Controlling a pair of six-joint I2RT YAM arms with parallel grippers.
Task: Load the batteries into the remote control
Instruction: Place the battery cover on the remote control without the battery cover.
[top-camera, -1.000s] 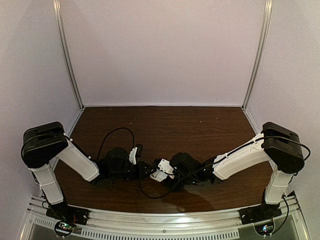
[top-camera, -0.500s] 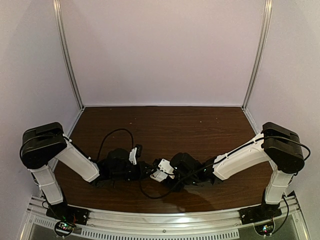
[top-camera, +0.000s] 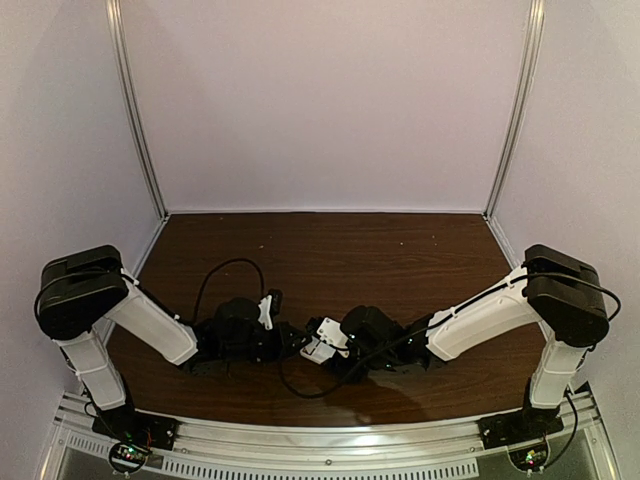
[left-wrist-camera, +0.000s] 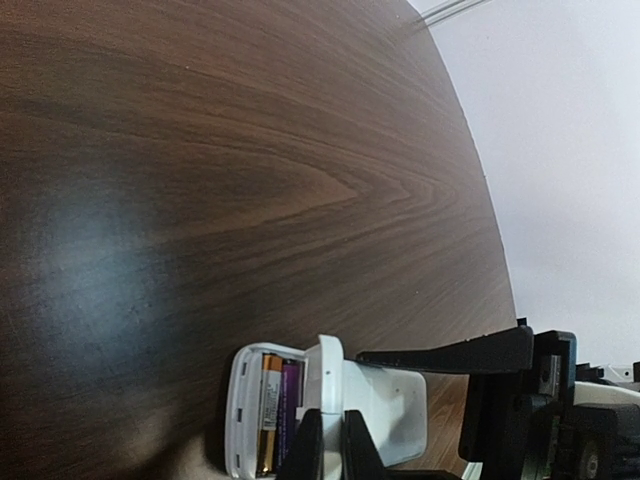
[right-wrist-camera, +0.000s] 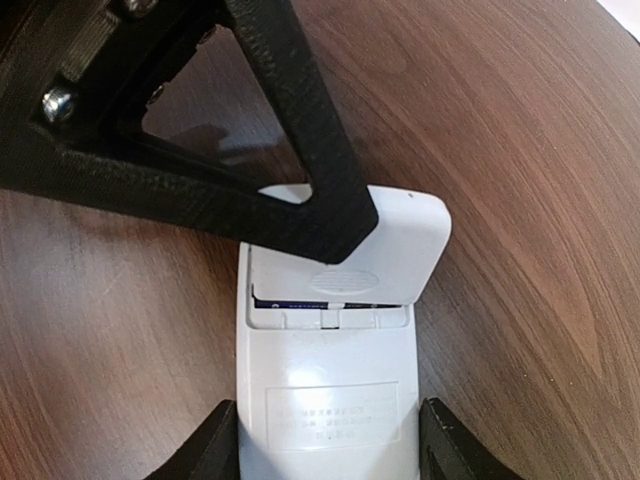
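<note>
The white remote control (right-wrist-camera: 330, 400) lies back up on the table. My right gripper (right-wrist-camera: 328, 445) is shut on its sides. Its battery bay is open at the far end. The gold-brown battery (left-wrist-camera: 268, 405) and the dark blue-purple battery (left-wrist-camera: 289, 400) lie side by side in the bay. My left gripper (left-wrist-camera: 330, 428) is shut on the white battery cover (left-wrist-camera: 330, 375) and holds it tilted over the bay. The cover (right-wrist-camera: 390, 250) hides most of the bay in the right wrist view, where only a sliver of the dark battery (right-wrist-camera: 310, 298) shows. In the top view both grippers (top-camera: 305, 345) meet over the remote and hide part of it.
The brown wooden table (top-camera: 350, 250) is walled by pale panels on three sides. A black cable (top-camera: 225, 268) loops above the left arm. The left gripper's black finger (right-wrist-camera: 300, 170) crosses over the cover in the right wrist view.
The left arm has shifted very slightly. Both grippers stay together at the remote.
</note>
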